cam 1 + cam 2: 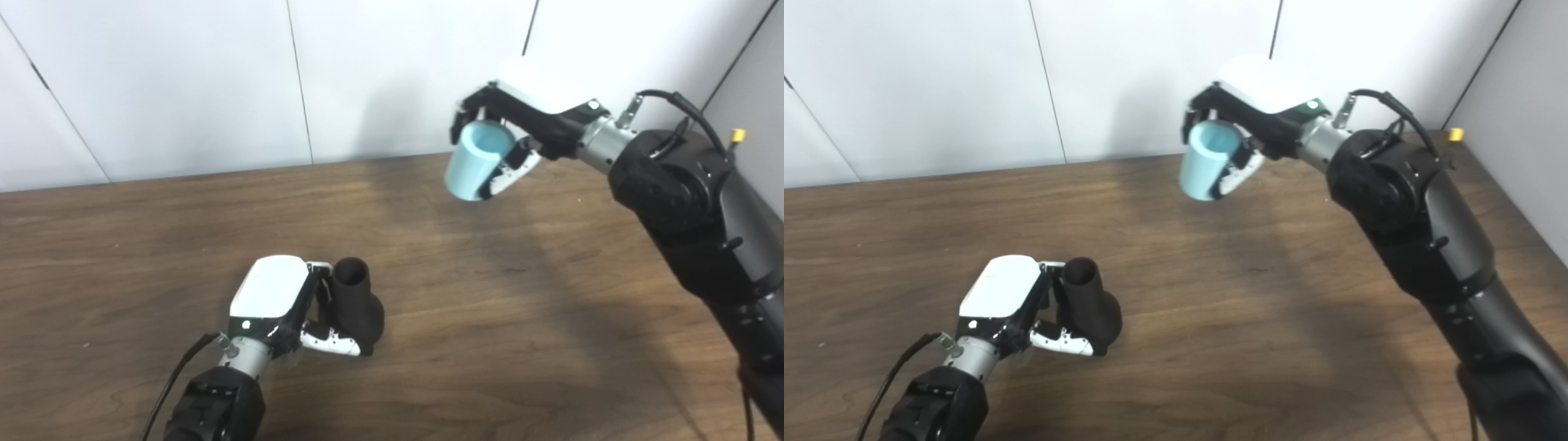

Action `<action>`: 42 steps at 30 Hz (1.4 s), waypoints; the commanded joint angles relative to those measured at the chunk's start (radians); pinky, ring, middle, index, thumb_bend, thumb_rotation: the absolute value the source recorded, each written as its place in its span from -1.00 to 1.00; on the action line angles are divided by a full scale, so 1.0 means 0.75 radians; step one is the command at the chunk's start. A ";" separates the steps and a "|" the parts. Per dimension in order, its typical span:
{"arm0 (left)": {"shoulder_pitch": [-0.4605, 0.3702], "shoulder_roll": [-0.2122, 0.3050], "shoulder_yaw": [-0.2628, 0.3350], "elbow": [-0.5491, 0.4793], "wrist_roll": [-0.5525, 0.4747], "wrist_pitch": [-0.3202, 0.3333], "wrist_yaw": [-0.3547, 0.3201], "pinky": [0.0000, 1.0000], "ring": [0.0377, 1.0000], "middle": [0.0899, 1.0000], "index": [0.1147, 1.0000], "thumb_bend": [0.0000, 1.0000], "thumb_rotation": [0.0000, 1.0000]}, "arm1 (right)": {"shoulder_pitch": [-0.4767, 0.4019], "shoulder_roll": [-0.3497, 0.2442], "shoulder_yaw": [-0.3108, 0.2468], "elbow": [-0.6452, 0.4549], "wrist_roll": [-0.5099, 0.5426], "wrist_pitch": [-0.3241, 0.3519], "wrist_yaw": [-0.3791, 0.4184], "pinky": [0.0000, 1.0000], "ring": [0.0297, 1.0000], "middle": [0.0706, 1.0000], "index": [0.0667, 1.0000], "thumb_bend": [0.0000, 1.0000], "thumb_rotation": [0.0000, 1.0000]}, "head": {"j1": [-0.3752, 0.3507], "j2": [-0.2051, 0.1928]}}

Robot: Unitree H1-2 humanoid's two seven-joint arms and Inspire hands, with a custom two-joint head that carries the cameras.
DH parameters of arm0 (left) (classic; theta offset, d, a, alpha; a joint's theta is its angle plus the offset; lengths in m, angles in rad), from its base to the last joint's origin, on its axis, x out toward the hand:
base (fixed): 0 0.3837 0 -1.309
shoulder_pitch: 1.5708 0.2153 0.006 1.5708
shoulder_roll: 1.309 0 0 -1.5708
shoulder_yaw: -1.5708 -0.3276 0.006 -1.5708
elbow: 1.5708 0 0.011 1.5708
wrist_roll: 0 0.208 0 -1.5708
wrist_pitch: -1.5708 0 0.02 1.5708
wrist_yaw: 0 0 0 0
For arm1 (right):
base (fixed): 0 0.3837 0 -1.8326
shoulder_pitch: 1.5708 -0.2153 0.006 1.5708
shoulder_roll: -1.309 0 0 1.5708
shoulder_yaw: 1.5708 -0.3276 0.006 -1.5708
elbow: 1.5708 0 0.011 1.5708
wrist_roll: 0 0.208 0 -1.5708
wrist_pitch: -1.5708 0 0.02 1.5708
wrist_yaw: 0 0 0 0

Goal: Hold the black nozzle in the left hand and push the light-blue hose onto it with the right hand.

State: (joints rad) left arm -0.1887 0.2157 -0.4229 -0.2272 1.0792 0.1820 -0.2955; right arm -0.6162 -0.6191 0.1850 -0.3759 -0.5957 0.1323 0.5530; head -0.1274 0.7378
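The black nozzle (pixel 357 304) stands upright on the brown table (pixel 490 294), narrow open end up, wide base down. My left hand (pixel 288 303) is wrapped around it from the left, thumb across the base. High at the back right, well above the table, my right hand (pixel 517 125) is shut on the light-blue hose (pixel 476 160), a short tube held tilted with one open end facing up toward the camera. The hose is far up and to the right of the nozzle, apart from it.
White wall panels (pixel 184 86) stand behind the table's far edge. A small yellow object (pixel 1456 133) lies near the back right corner. My right arm (pixel 692 202) reaches diagonally over the table's right side.
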 commanded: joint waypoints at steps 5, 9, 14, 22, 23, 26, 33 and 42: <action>0.003 -0.019 -0.041 0.001 0.030 0.014 -0.057 -0.13 -0.07 -0.07 -0.22 0.00 -1.00 | -0.072 0.030 -0.010 -0.105 0.071 -0.001 0.044 -0.28 -0.29 -0.12 -0.01 0.03 -1.00 | 0.037 0.007; 0.000 -0.030 -0.048 0.002 0.042 0.022 -0.066 -0.15 -0.07 -0.07 -0.22 0.00 -1.00 | -0.084 0.060 0.017 -0.156 0.066 0.027 0.095 -0.17 -0.27 -0.13 -0.01 0.03 -1.00 | 0.060 0.014; -0.010 -0.041 -0.056 0.006 0.067 0.032 -0.092 -0.16 -0.07 -0.08 -0.22 0.00 -1.00 | -0.106 0.114 0.044 -0.201 0.086 0.082 0.158 -0.28 -0.29 -0.13 0.00 0.03 -1.00 | 0.074 0.015; -0.024 -0.066 -0.068 -0.001 0.112 0.067 -0.145 -0.15 -0.08 -0.07 -0.22 0.00 -1.00 | -0.109 0.138 0.059 -0.255 0.096 0.160 0.244 -0.31 -0.30 -0.13 0.00 0.03 -1.00 | 0.092 0.026; -0.024 -0.068 -0.069 -0.001 0.115 0.067 -0.145 -0.15 -0.07 -0.06 -0.23 0.00 -1.00 | -0.107 0.140 0.063 -0.260 0.092 0.169 0.252 -0.33 -0.31 -0.14 0.01 0.03 -1.00 | 0.093 0.026; -0.023 -0.073 -0.069 -0.002 0.120 0.072 -0.147 -0.15 -0.06 -0.06 -0.24 0.00 -1.00 | -0.095 0.148 0.069 -0.268 0.088 0.196 0.266 -0.33 -0.30 -0.12 0.00 0.03 -1.00 | 0.095 0.028; -0.029 -0.077 -0.076 -0.002 0.135 0.079 -0.163 -0.13 -0.06 -0.07 -0.23 0.00 -1.00 | -0.076 0.172 0.081 -0.249 0.125 0.188 0.252 -0.28 -0.29 -0.10 -0.01 0.03 -1.00 | 0.099 0.034; -0.025 -0.084 -0.076 -0.015 0.140 0.078 -0.153 -0.13 -0.05 -0.06 -0.25 0.00 -1.00 | -0.081 0.186 0.091 -0.227 0.131 0.167 0.246 -0.28 -0.29 -0.11 -0.01 0.03 -1.00 | 0.108 0.048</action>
State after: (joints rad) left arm -0.2161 0.1618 -0.4621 -0.2287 1.1830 0.2451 -0.3727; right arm -0.6423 -0.4734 0.2646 -0.5448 -0.4958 0.2673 0.7595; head -0.0460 0.7731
